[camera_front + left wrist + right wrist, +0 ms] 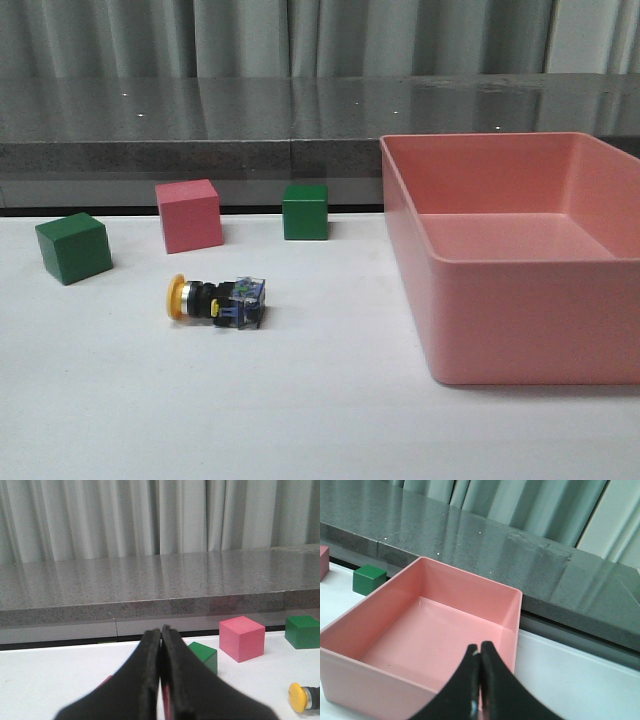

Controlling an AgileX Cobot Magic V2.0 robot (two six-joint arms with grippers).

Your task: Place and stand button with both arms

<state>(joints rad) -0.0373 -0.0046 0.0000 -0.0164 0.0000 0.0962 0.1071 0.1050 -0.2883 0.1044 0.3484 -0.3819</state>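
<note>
The button (215, 300) lies on its side on the white table, yellow cap to the left, clear bluish base to the right. Its yellow cap also shows at the edge of the left wrist view (298, 697). Neither arm shows in the front view. My left gripper (161, 632) is shut and empty, above the table, left of the button and short of the cubes. My right gripper (480, 647) is shut and empty, short of the pink bin (427, 645).
A pink cube (188, 215) stands between two green cubes (73, 247) (305, 211) behind the button. The large pink bin (520, 300) fills the right side of the table. A grey stone ledge (200, 125) runs along the back.
</note>
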